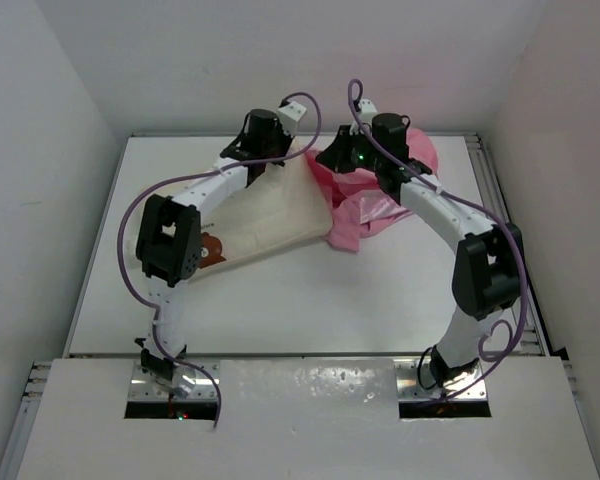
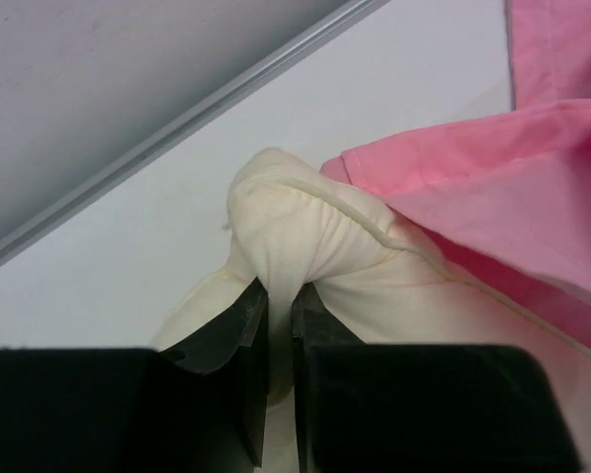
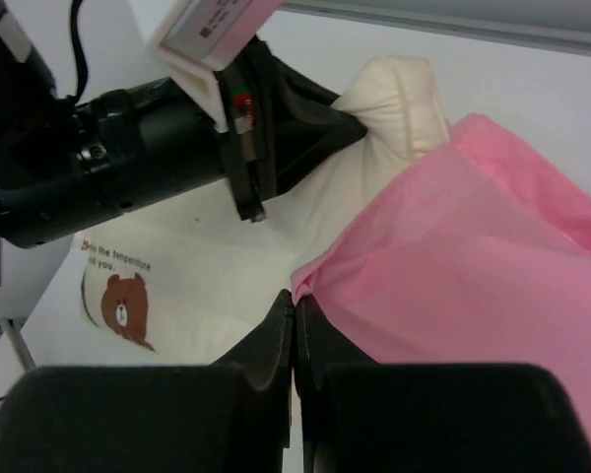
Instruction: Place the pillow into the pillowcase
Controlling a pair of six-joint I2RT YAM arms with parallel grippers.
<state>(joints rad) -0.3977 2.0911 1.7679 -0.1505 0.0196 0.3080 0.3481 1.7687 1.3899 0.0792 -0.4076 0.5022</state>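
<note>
The cream pillow (image 1: 270,215) lies slanted on the table's left half, toward the back, its bear print (image 3: 126,305) at the near-left end. My left gripper (image 2: 281,305) is shut on the pillow's far corner (image 2: 310,232), which bunches up between the fingers. The pink pillowcase (image 1: 370,205) lies crumpled just to the right of that corner. My right gripper (image 3: 294,307) is shut on the pillowcase's edge (image 3: 320,276), and the pink cloth (image 2: 512,187) drapes over the pillow beside the pinched corner. In the right wrist view the left gripper (image 3: 347,123) shows holding the pillow (image 3: 399,99).
The white table (image 1: 310,300) is walled on three sides. A metal rail (image 2: 177,123) runs along the far edge close behind the pillow corner. Both arms arch over the back half, wrists close together.
</note>
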